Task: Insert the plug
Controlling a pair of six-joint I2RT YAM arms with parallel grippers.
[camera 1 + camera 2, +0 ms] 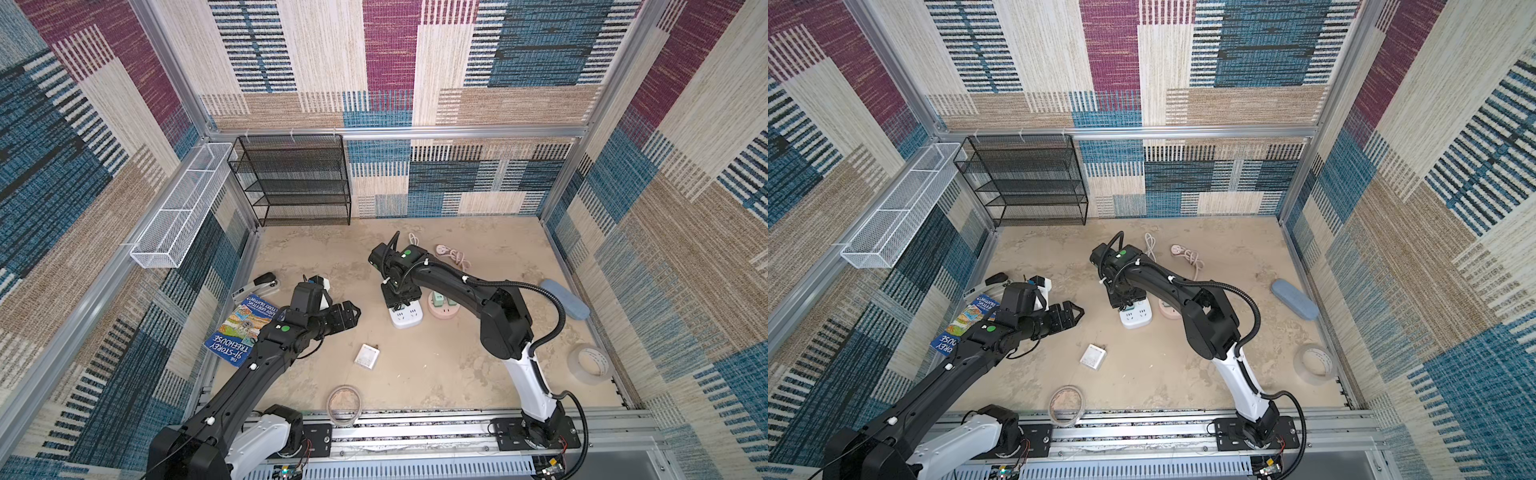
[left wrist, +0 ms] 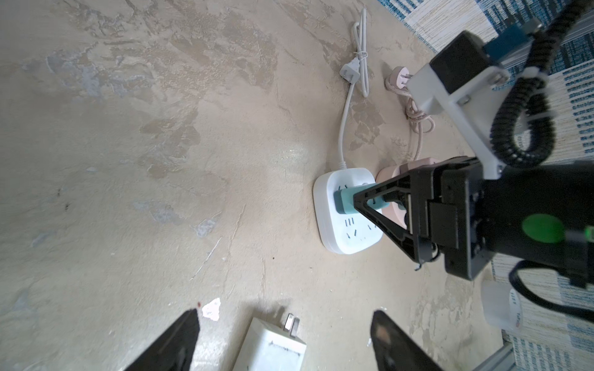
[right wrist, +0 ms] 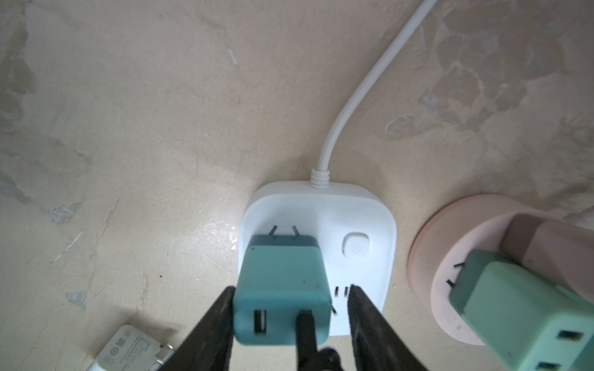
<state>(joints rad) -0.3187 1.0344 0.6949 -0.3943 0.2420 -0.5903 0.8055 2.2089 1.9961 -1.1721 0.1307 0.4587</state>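
A boxy, matte teal plug (image 3: 283, 266) is seated in a rounded, glossy white power strip (image 3: 360, 218). Ribbed jaws of the right gripper (image 3: 291, 287) are parted around it; the left gripper (image 2: 285, 313) is held wide apart.

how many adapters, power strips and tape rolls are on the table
adapters: 4, teal adapter, two green adapters, white adapter
power strips: 2, white strip, pink strip
tape rolls: 2, right roll, front roll
total: 8
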